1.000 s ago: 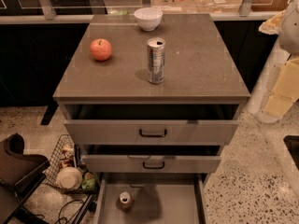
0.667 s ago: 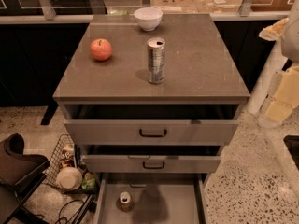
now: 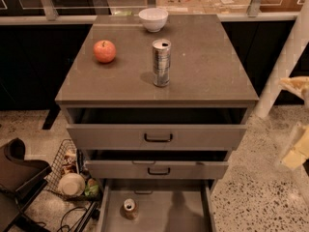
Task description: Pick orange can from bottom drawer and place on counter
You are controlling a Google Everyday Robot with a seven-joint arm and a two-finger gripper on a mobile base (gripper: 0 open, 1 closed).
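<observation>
The orange can (image 3: 130, 209) stands upright on the grey floor of the open bottom drawer (image 3: 169, 211), towards its left side. The counter (image 3: 207, 71) is the speckled grey-brown top of the cabinet. My gripper (image 3: 295, 122) shows as pale cream parts at the right edge of the view. It hangs beside the cabinet at about the height of the upper drawers, well to the right of the can and above it. It holds nothing that I can see.
On the counter stand a tall silver can (image 3: 161, 62), a red apple (image 3: 105, 51) and a white bowl (image 3: 153, 19). The two upper drawers (image 3: 157, 137) are partly pulled out. A wire basket (image 3: 72, 175) and a dark chair (image 3: 19, 178) sit on the floor at the left.
The gripper parts at the right edge have shifted slightly lower and further right. The can, the drawers and the things on the counter have not moved.
</observation>
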